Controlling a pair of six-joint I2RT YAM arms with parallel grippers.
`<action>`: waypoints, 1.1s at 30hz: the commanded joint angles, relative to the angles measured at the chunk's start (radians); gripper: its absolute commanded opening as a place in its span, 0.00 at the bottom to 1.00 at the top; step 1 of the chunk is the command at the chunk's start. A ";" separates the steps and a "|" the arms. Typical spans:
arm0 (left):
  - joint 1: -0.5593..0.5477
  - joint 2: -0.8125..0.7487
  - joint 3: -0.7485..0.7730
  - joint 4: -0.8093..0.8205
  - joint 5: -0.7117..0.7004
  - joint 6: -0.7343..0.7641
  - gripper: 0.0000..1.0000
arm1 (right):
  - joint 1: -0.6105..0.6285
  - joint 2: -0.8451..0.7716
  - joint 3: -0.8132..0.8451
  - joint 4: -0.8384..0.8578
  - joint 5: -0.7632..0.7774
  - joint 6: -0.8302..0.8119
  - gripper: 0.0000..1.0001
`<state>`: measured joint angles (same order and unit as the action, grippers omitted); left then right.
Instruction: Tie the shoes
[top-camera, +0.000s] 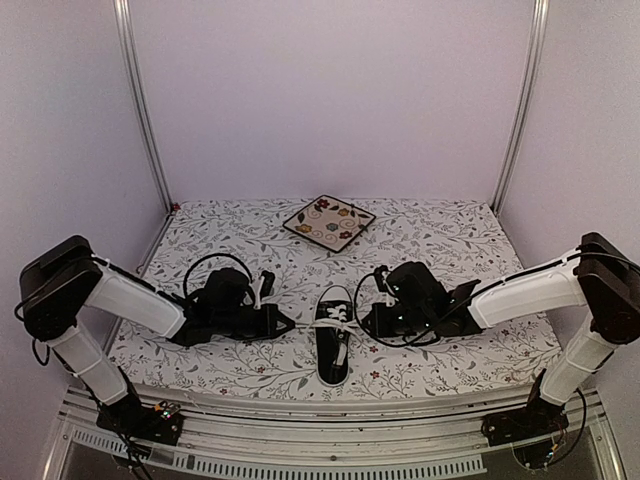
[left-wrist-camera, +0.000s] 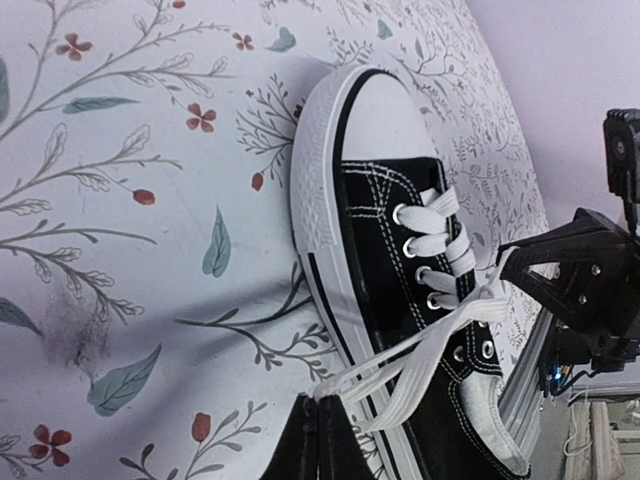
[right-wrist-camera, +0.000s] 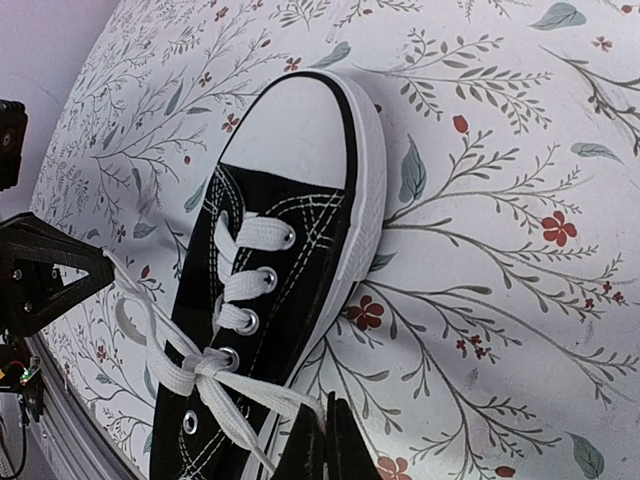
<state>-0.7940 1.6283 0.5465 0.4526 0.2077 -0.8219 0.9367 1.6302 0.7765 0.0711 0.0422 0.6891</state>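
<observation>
Flanked by both arms, the black sneaker (top-camera: 335, 345) sits near the front edge of the table (top-camera: 450, 240). The left gripper (top-camera: 290, 322) and right gripper (top-camera: 366, 322) each pinch a white lace (left-wrist-camera: 420, 350) (crossed over the tongue). Uneven pulling could slip a lace free or drag the shoe sideways.

White arms (top-camera: 135, 298), black pincers (top-camera: 288, 323), looped cables (top-camera: 205, 262)

Plain pale-lilac walls (top-camera: 330, 100) and two silver metal corner posts (top-camera: 141, 100) enclosed a table (top-camera: 300, 401) under white leaf-and-flower-printed cloth (top-camera: 450, 240).
</observation>
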 joint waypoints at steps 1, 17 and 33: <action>0.037 -0.021 -0.032 -0.022 -0.065 -0.010 0.00 | -0.030 -0.030 -0.031 -0.017 0.031 0.013 0.02; 0.064 -0.030 -0.074 -0.024 -0.097 -0.031 0.00 | -0.049 -0.032 -0.083 0.012 0.024 0.041 0.02; 0.073 -0.200 -0.071 -0.001 -0.078 0.088 0.72 | -0.063 -0.145 -0.126 0.055 -0.047 -0.024 0.67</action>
<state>-0.7414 1.5581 0.4885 0.4786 0.2035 -0.7937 0.8875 1.5616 0.6796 0.1493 -0.0269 0.6834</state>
